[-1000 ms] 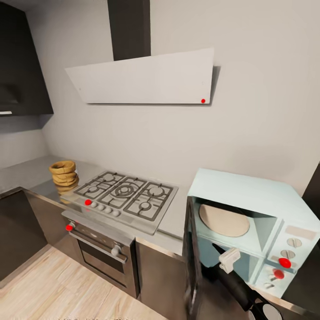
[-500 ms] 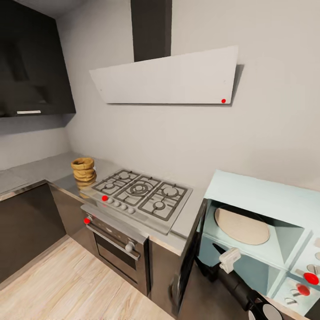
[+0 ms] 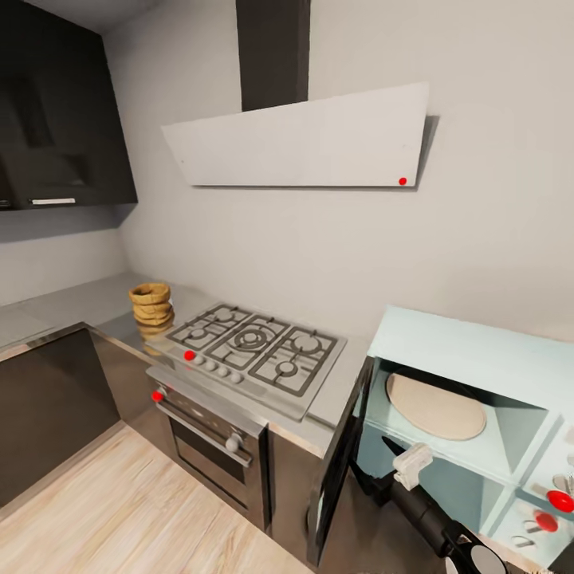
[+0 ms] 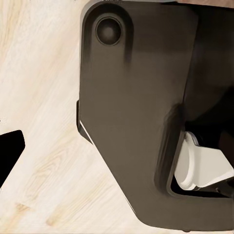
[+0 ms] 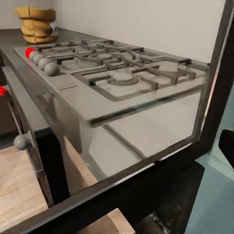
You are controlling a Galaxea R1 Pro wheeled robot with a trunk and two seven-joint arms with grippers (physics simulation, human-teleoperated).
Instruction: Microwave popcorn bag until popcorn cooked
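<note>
We see the popcorn bag [image 3: 151,307] standing upright on the tabletop [image 3: 88,303], near the inner corner of its L and just beside the hob [image 3: 251,351] at the hob's far end from the microwave [image 3: 466,399], whose dark glass door [image 3: 339,470] hangs wide open at the tabletop's other end. We judge the sack light and soft: its wrinkled, ribbed sides should give under pressure and its rolled rim may fold, so we would pinch it across the middle ribs, or lightly at the rim, with a gentle squeeze and keep it upright so nothing spills. Whether any kernels lie inside we cannot tell. The head view gives us the whole line-up, with the bare turntable [image 3: 435,406] inside the microwave's cavity and the right arm [image 3: 430,510] reaching low in front of it; the state of the right tool we cannot tell from here. The right wrist view looks through the door's glass [image 5: 146,126] along the hob toward the bag [image 5: 36,24], with the burner knobs [image 5: 44,62] and the oven's handle [image 5: 19,141] in close detail. The left wrist view looks down on the wooden floor [image 4: 39,97] and the robot's dark body [image 4: 141,107]; a dark fingertip [image 4: 9,151] shows, and we cannot tell whether the left tool is released or clenched.
</note>
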